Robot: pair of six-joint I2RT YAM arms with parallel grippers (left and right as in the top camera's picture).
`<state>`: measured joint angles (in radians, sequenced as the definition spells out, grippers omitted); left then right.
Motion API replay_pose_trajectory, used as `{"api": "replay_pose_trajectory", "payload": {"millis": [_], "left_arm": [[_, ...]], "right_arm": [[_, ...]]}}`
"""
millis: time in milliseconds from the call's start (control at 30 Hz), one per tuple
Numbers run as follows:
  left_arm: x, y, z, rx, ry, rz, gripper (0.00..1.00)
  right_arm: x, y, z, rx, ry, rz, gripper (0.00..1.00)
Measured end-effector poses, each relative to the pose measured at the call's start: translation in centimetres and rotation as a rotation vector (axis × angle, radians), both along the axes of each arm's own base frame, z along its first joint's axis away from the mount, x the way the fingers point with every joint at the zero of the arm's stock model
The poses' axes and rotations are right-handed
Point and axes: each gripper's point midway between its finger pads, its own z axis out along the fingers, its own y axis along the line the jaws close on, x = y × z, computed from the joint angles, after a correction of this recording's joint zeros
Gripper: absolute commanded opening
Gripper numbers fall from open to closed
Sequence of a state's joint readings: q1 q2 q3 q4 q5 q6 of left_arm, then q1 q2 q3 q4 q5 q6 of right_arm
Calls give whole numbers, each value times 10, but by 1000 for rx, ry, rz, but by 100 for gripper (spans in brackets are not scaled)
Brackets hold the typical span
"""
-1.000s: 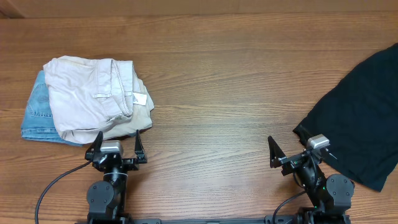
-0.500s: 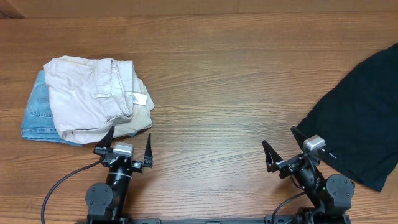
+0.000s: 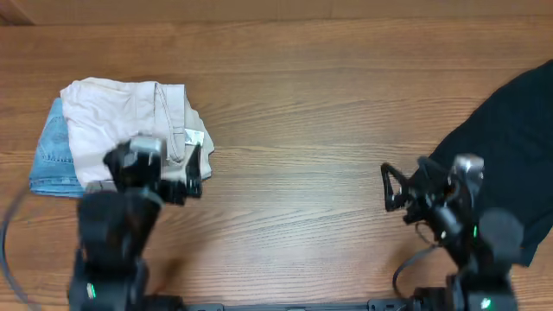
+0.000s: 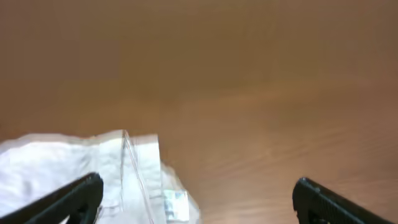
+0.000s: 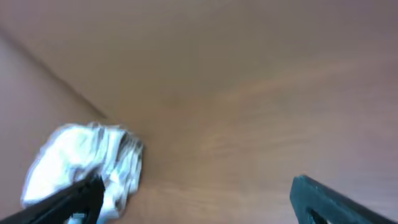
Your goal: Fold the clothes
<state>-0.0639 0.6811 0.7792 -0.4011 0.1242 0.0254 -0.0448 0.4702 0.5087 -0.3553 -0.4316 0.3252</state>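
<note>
A folded cream garment [image 3: 112,121] lies on a folded blue denim piece [image 3: 47,155] at the table's left; the cream one also shows in the left wrist view [image 4: 74,168] and in the right wrist view [image 5: 81,162]. A dark, unfolded garment [image 3: 510,147] lies at the right edge. My left gripper [image 3: 160,168] is open and empty, over the near edge of the cream garment [image 4: 196,199]. My right gripper [image 3: 415,186] is open and empty, just left of the dark garment [image 5: 193,199].
The wooden table [image 3: 302,112] runs between the two piles. The arm bases and cables sit along the front edge [image 3: 285,302].
Both arms have risen from their rest pose near the front edge and moved toward the table's middle. The left gripper now hangs over the cream garment's near edge. The clothes have not moved.
</note>
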Motion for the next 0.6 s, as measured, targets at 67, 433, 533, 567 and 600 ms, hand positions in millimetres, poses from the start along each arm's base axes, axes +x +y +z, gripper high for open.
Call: {"api": "replay_pose_trajectory", "payload": {"millis": [67, 433, 533, 567, 600], "left_arm": [[21, -2, -4, 10, 163, -1, 100], [86, -42, -8, -83, 490, -189, 100], [85, -47, -9, -102, 501, -217, 100], [85, -48, -9, -103, 500, -220, 100], [85, -48, -8, -103, 499, -220, 100]], "right_arm": [[15, -6, -4, -12, 154, -30, 100], [65, -16, -61, -32, 792, -11, 97], [85, -50, -67, 10, 853, -130, 94], [93, -65, -63, 23, 852, -175, 93], [102, -83, -58, 40, 844, -227, 92]]}}
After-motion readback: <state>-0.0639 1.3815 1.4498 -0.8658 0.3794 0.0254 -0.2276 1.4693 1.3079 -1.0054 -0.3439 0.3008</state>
